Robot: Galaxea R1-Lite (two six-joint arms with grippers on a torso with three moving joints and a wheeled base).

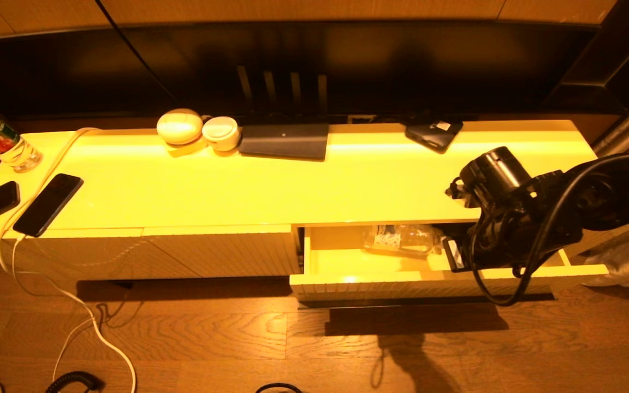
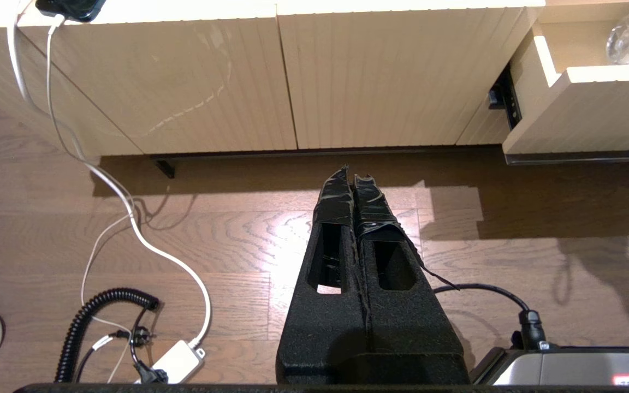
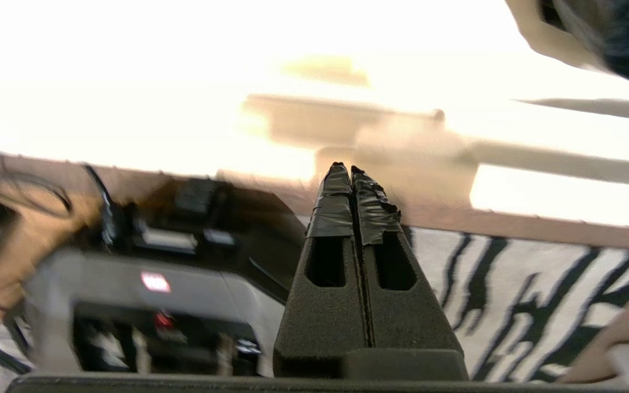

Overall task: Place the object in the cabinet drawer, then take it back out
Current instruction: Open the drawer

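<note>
Right gripper point(image 3: 351, 166) closed, empty, above open cabinet drawer point(image 1: 445, 275), bottle point(image 1: 402, 240) probably inside, left gripper point(image 2: 352, 170) closed.

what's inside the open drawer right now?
The cabinet drawer holds one clear plastic bottle lying on its side towards the back. The right arm and right gripper, fingers shut and empty, cover the drawer's right end, so that part is unseen.
</note>
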